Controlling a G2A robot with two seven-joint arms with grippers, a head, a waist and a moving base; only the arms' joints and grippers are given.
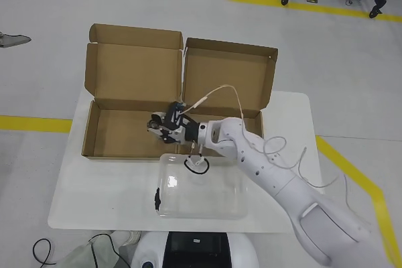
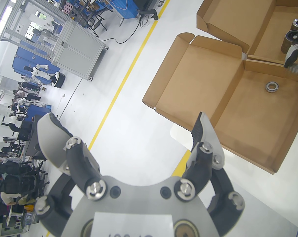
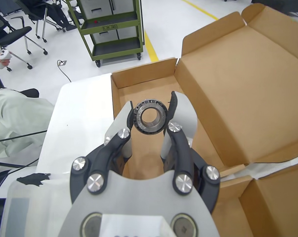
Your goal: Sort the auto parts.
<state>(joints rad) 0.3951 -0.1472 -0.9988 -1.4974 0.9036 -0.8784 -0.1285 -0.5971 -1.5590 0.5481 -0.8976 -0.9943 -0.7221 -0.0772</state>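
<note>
Grip check: my right claw [image 3: 151, 110] is clamped on the silver steel tapered roller bearing [image 3: 150, 125] across its outer rim, mid-frame, above the open brown cardboard box [image 3: 144, 72]. I judge it heavy, rigid and slick, so a rim hold could slip. My left claw [image 2: 125, 127] is spread wide, low in its frame, holding nothing

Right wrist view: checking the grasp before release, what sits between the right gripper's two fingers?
A metal bearing sits between the right gripper's fingers, touching both, above the cardboard box floor; the right wrist view shows it.
</note>
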